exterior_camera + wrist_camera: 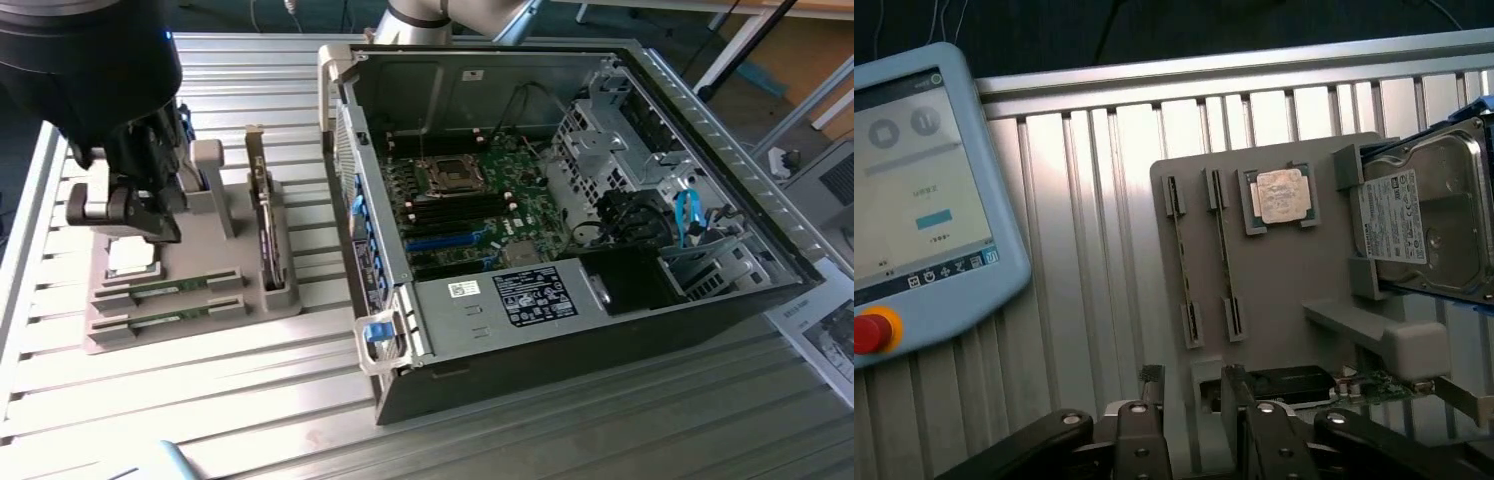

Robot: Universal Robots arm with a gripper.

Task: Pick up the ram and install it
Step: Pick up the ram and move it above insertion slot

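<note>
White labels on the hard drive (1399, 215) and the computer's power supply (534, 295) are too small to read. The pincer (1192, 388) hangs spread and empty over the grey holder (1294, 280) on the worktop (1074, 200). The ram (1222, 250) lies slotted just ahead of its fingertips, with a second strip (1182, 262) alongside.

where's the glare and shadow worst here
Wrist view: the screen of the pale blue teach pendant is washed out, a bright streak lies on the ribbed metal table beside the grey holder, and the square silver processor chip glints. Exterior view: the table glares at the exterior view's left; the open black computer case looks darker inside.
</note>
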